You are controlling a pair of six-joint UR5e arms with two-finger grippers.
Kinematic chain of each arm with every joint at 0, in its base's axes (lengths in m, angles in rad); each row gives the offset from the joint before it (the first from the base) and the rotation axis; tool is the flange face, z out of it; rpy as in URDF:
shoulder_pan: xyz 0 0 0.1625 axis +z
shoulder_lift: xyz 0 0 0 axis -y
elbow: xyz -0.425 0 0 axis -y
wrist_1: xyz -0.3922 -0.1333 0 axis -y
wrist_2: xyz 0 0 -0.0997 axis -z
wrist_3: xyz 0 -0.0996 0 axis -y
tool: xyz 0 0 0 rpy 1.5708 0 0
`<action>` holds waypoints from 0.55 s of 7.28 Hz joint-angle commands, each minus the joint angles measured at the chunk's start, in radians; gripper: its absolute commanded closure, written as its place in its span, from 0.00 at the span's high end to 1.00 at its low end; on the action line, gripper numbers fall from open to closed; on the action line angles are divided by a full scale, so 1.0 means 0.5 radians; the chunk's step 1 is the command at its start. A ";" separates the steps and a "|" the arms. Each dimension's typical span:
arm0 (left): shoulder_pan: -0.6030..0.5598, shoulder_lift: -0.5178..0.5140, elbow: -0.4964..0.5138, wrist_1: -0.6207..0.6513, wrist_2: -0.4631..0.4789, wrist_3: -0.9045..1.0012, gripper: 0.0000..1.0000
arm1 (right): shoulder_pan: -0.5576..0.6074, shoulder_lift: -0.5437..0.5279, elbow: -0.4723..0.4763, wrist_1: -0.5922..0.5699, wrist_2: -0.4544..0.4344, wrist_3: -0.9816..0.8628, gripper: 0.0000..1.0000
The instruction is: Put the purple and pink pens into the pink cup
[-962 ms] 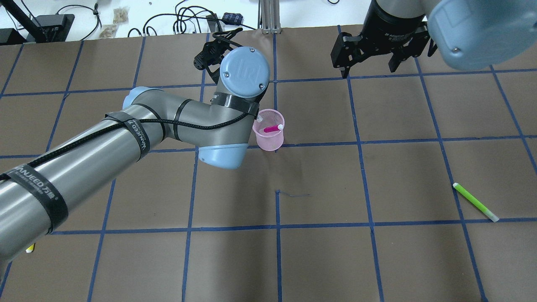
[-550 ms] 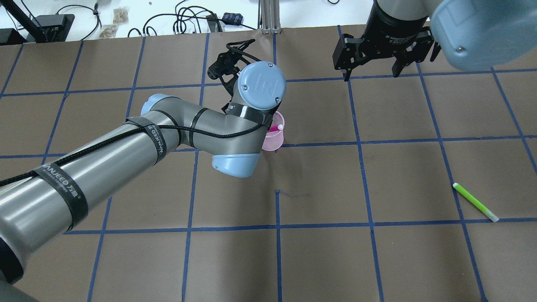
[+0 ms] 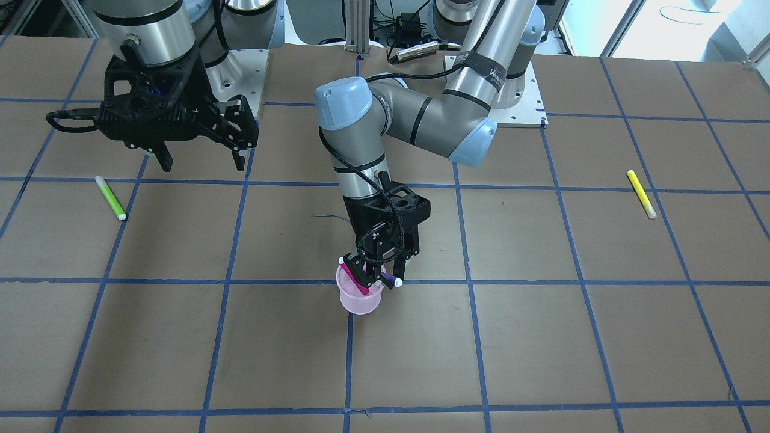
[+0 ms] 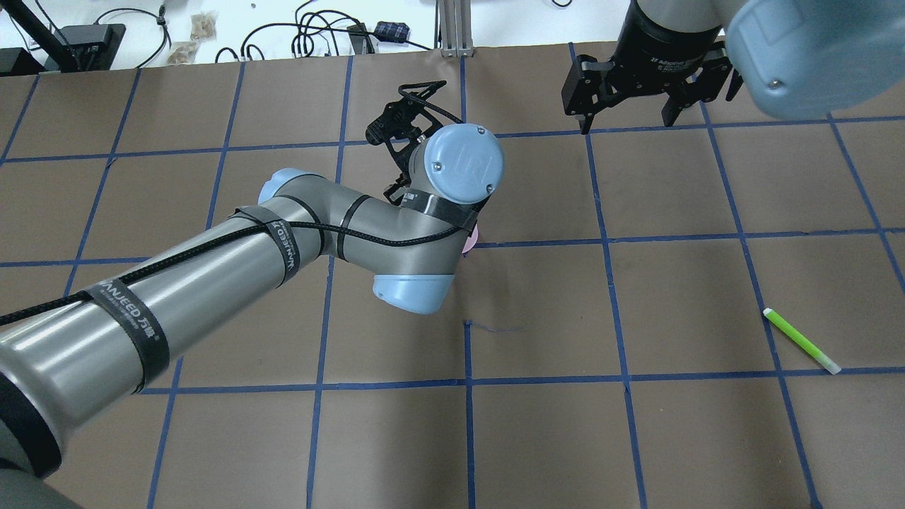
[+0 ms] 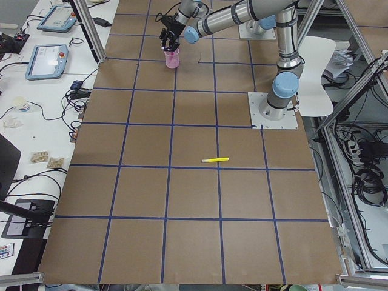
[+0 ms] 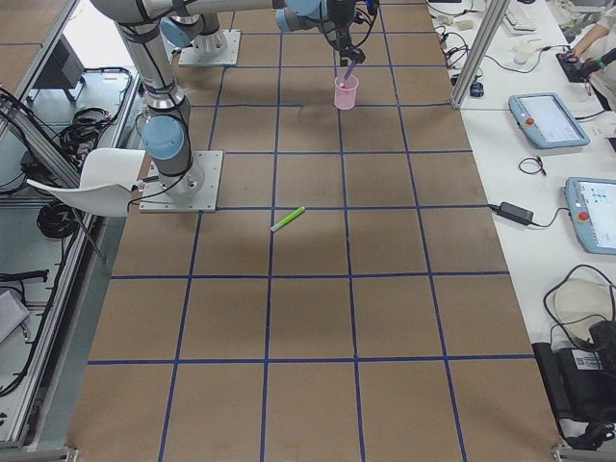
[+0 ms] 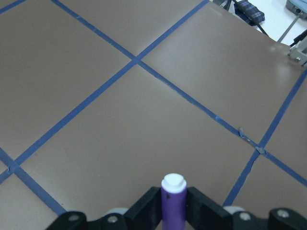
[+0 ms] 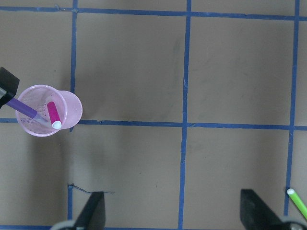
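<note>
The pink mesh cup [image 3: 360, 302] stands near the table's middle with the pink pen [image 3: 356, 278] leaning inside it. My left gripper [image 3: 379, 272] is shut on the purple pen [image 3: 390, 279] and holds it tilted right over the cup's rim. In the right wrist view the purple pen [image 8: 21, 108] reaches into the mouth of the cup [image 8: 67, 103], beside the pink pen [image 8: 53, 113]. The left wrist view shows the purple pen [image 7: 173, 203] clamped between the fingers. In the overhead view my left arm hides nearly all of the cup [image 4: 470, 241]. My right gripper [image 3: 201, 162] is open and empty, raised well away from the cup.
A green pen [image 4: 801, 341] lies on the table on my right side, and also shows in the front view [image 3: 111, 197]. A yellow pen [image 3: 641, 193] lies on my left side. Cables and boxes sit beyond the table's far edge.
My left arm has moved right with the purple pen and come over the cup, which it now covers in the overhead view. My right gripper has barely moved.
</note>
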 commanded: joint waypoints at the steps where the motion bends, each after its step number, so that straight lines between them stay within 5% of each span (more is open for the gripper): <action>1: -0.009 -0.029 0.000 0.000 0.011 -0.083 0.00 | 0.000 0.000 0.000 -0.001 0.000 -0.002 1.00; 2: -0.037 -0.029 0.000 0.003 0.011 -0.099 0.47 | 0.006 0.000 0.000 0.002 0.009 -0.002 1.00; 3: -0.052 -0.023 0.003 0.003 0.014 -0.102 0.57 | 0.006 0.000 0.000 0.002 0.006 -0.008 1.00; 4: -0.055 -0.005 0.003 0.006 0.011 -0.102 0.78 | 0.006 -0.003 -0.003 0.002 0.009 -0.008 1.00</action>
